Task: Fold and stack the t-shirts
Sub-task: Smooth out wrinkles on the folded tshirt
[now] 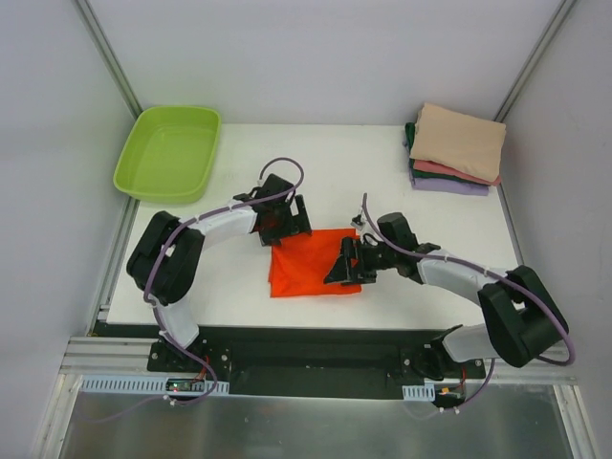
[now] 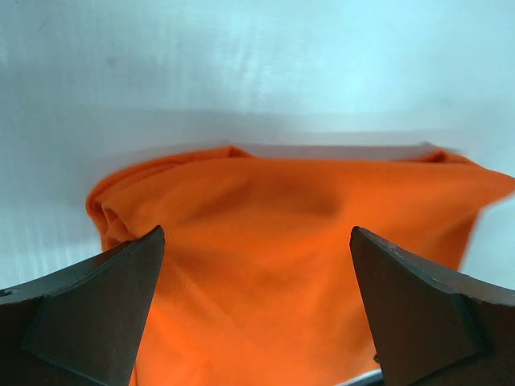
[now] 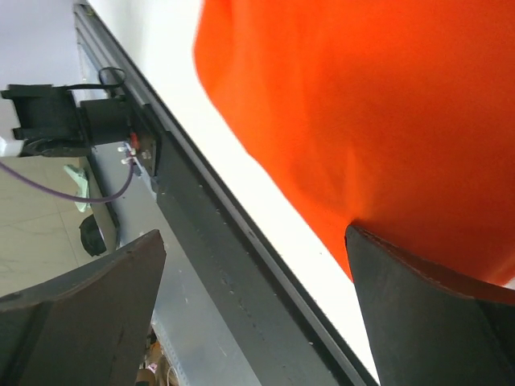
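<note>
Orange t-shirt [image 1: 306, 263] flat betw. L jaws & R jaws, both wide apart.

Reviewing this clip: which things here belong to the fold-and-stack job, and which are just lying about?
Part of the job:
orange t-shirt, lying between the two arms
stack of folded t-shirts, tan one on top, at the far right corner

Just lying about:
lime-green tub, far left

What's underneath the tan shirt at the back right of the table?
Edges of a salmon-pink shirt, a purple shirt and a dark green shirt show; the tan shirt covers the rest.
</note>
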You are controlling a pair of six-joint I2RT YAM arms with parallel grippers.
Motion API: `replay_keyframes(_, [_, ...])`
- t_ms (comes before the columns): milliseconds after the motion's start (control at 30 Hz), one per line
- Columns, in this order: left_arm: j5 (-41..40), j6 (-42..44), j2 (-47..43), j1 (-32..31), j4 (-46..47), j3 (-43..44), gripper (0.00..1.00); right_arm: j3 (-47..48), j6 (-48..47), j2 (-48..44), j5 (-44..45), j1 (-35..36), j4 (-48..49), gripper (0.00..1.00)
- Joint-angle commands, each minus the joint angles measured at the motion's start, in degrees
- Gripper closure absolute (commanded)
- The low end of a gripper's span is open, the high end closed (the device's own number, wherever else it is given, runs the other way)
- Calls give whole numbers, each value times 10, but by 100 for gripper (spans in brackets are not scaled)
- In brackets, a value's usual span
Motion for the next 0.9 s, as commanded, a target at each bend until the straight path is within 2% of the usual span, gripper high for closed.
replay_keyframes(0, [5,7,42,7,-10,9,1,-15,1,37,21,-2,35,4])
replay_keyframes(233, [-24,2,43,10,-10,-3,1,-40,-20,70,62,-14,38,4])
replay_keyframes(367, [-19,15,38,14,-10,2,1,-52,-24,46,53,-41,33,4])
replay_keyframes(467, [16,45,29,13,-10,33,1,-39,-38,-35,65,-43,-24,4])
replay_keyframes(633, [21,77,-40,6,-11,54,1,42,-106,-215,201,-42,-229,4])
replay_keyframes(800, [1,112,-152,5,-21,23,1,28,-29,-346,386,-50,-226,4])
replay_keyframes(867, [-29,115,-204,4,-26,-20,1,32,-49,-349,388,-52,-222,4])
